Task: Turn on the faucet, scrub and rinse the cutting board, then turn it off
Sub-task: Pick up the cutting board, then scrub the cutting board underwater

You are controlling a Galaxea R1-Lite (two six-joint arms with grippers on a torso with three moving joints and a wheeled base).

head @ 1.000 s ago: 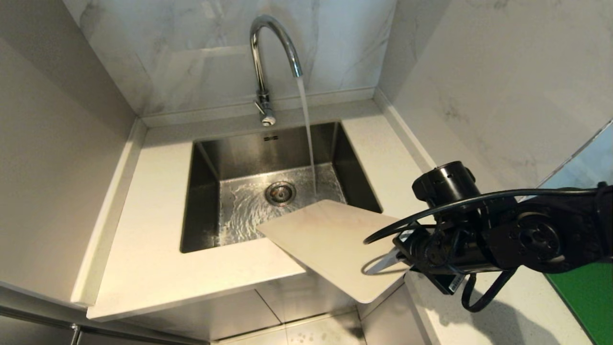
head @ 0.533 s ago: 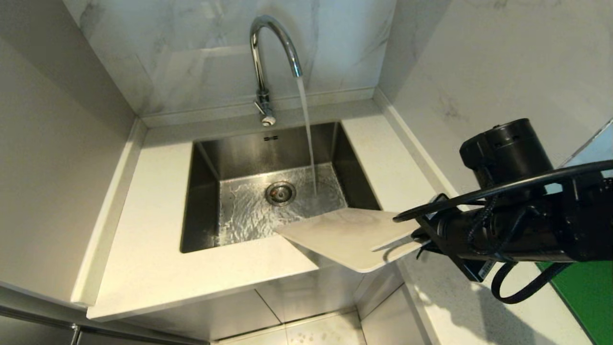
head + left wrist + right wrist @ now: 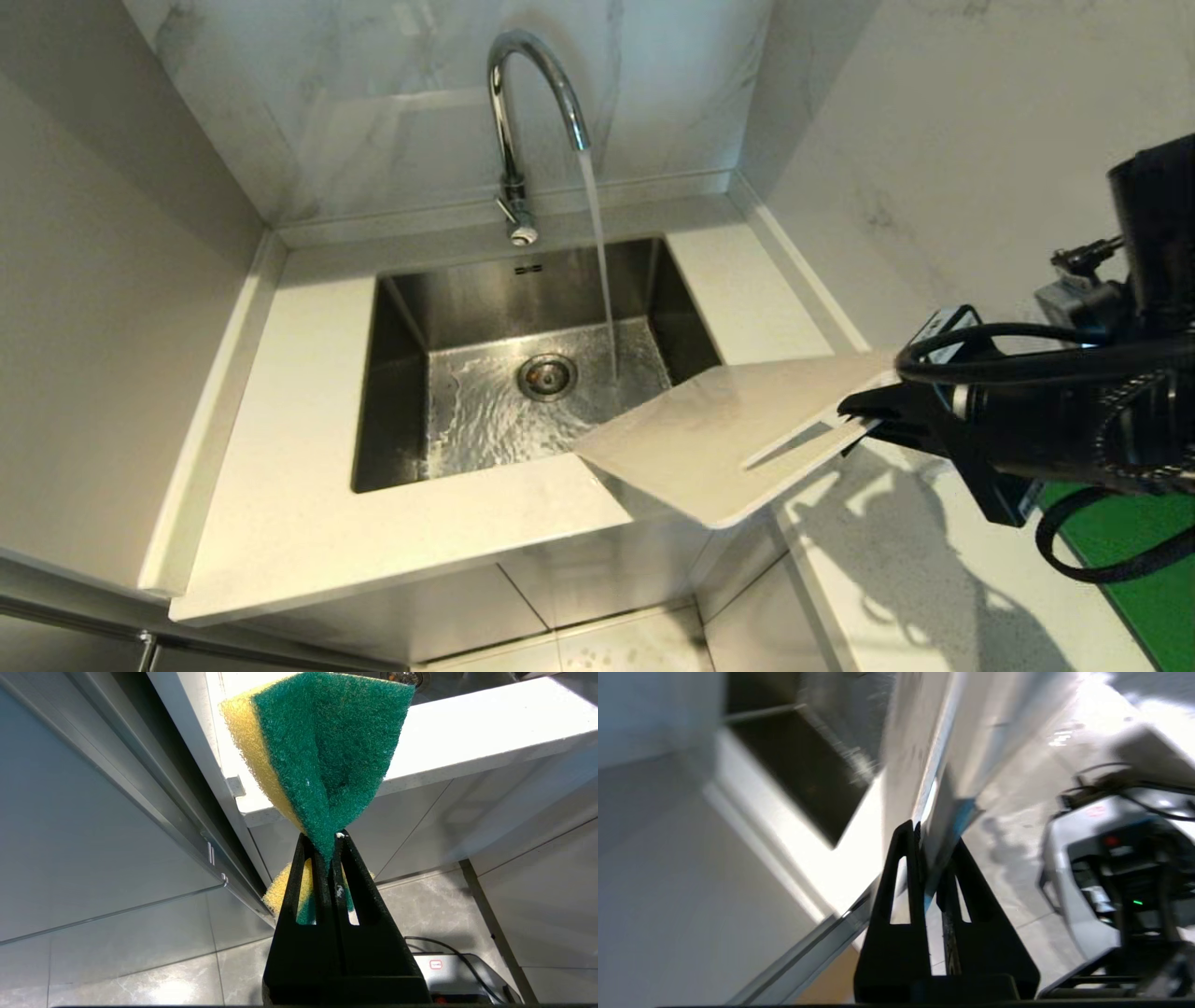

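Right gripper (image 3: 864, 422) clenched the smooth cream cutting board (image 3: 719, 439) beside the chrome gooseneck faucet (image 3: 523, 112); left gripper (image 3: 329, 851) pinched a coarse green-yellow sponge (image 3: 322, 756).

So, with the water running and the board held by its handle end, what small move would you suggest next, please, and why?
Probably swing the cutting board leftward under the stream: the right gripper holds it beside the falling water, which lands in the sink, missing the board.

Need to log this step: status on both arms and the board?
Right gripper shut on cream-white plastic cutting board, held over sink corner. Left gripper shut on green-yellow sponge, above counter height. Chrome gooseneck faucet running. Nothing blocking.
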